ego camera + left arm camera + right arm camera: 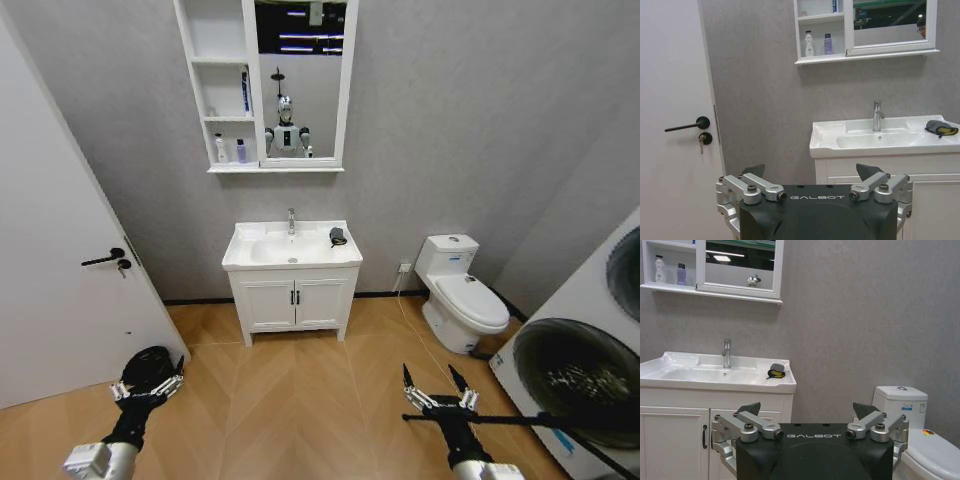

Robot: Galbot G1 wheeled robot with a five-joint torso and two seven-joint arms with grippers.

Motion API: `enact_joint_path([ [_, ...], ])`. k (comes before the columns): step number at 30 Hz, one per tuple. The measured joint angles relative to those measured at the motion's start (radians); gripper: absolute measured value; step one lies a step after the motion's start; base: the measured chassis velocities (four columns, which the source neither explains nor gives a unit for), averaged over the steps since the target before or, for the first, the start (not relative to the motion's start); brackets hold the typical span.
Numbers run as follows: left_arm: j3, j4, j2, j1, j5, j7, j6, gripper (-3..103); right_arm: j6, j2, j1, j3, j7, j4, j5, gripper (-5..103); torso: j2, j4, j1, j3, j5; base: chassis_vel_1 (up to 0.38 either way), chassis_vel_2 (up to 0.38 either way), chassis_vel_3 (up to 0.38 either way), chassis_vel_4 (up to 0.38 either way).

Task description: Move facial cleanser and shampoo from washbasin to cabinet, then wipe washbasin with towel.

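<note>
bottles apparently on cabinet [228, 110] shelf; towel [338, 236] lies on washbasin [250, 262]. left gripper [147, 385] and right gripper [437, 386] wide open, empty, well apart from it; approach squarely.

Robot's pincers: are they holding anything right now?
No, nothing is held. The left pincer and right pincer are both open and empty, high over the wooden floor, far from the small dark folded towel on the white ceramic washbasin.

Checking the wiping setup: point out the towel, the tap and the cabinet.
towel [338, 237]: head view, middle of the dark folded cloth on the basin top.
tap [878, 115]: left wrist view, chrome upright body.
cabinet [231, 118]: head view, front edge of a white open shelf.
</note>
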State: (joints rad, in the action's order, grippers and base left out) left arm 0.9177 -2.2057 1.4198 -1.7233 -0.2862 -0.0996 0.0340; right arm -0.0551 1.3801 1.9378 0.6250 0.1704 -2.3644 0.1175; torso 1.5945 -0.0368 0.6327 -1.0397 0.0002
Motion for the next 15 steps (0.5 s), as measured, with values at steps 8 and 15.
enact_joint_path([
  [8,0.0,0.0,0.0,0.0,0.0,0.0,0.0,100,0.0,0.0,0.0,0.0,0.0,0.0,0.0,100,0.001,0.0002,-0.002,0.0,-0.0003,-0.003,0.009,0.003,-0.005],
  [15,0.0,0.0,0.0,0.0,0.0,0.0,0.0,100,0.0,0.0,0.0,0.0,0.0,0.0,0.0,100,0.001,0.0002,-0.002,0.0,-0.0003,0.0,0.0,0.0,0.0],
])
